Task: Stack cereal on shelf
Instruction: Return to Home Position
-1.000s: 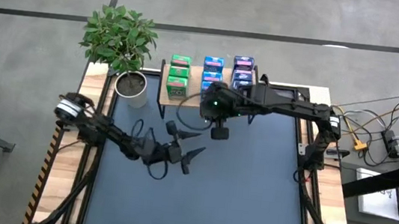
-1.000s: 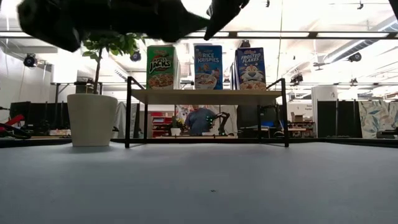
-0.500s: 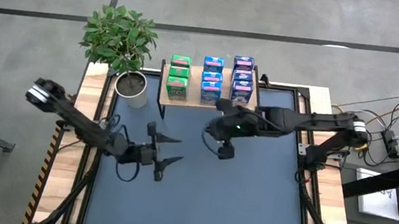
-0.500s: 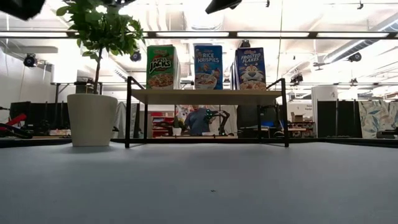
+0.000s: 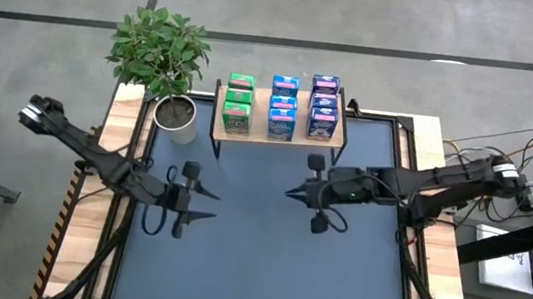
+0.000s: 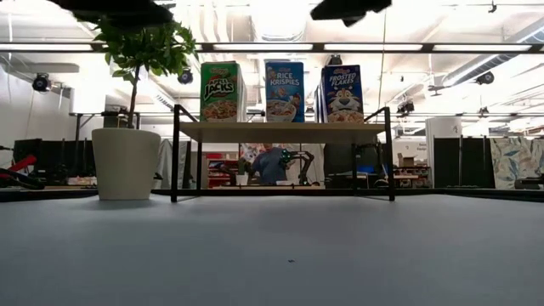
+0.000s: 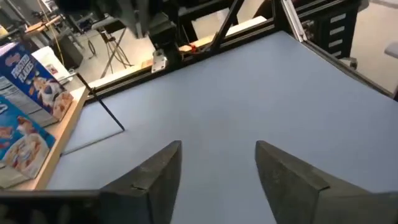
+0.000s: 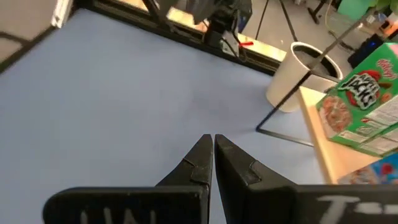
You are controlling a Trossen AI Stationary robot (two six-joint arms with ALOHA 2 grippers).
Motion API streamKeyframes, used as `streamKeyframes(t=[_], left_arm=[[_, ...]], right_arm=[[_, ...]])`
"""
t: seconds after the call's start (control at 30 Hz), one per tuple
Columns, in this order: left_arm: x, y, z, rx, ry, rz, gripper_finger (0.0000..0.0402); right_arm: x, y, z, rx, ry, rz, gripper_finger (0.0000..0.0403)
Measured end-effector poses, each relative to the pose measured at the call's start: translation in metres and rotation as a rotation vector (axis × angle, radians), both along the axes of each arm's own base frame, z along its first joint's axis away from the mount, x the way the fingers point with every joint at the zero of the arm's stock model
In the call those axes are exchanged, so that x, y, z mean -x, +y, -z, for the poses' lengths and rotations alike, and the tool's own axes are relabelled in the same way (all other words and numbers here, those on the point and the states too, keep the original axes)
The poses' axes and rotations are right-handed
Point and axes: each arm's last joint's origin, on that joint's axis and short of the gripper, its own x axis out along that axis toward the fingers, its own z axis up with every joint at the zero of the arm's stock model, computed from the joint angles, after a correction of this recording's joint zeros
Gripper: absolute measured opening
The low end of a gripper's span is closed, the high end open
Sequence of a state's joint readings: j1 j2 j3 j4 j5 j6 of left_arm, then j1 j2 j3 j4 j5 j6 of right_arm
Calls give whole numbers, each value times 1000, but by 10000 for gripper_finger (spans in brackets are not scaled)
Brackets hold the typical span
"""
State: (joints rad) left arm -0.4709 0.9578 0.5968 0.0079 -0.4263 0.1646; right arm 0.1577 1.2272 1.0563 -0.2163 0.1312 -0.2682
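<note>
Cereal boxes (image 5: 283,105) stand lined up on the shelf (image 5: 258,136) at the tabletop's (image 5: 263,270) far edge. Left pincer (image 5: 208,206) released, right pincer (image 5: 292,192) clenched, both hanging well apart from the boxes.

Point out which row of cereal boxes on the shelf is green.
The Apple Jacks row, at the shelf end nearest the potted plant; the Rice Krispies row and Frosted Flakes row are blue.
</note>
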Motion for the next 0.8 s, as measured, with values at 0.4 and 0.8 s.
streamKeyframes(t=[0.4, 0.8], left_arm=[[38, 20, 3, 51, -99, -5, 32], [64, 36, 17, 127, -214, -35, 2]], right_arm=[[46, -3, 49, -94, -140, -24, 9], [74, -7, 70, -121, -247, -54, 9]])
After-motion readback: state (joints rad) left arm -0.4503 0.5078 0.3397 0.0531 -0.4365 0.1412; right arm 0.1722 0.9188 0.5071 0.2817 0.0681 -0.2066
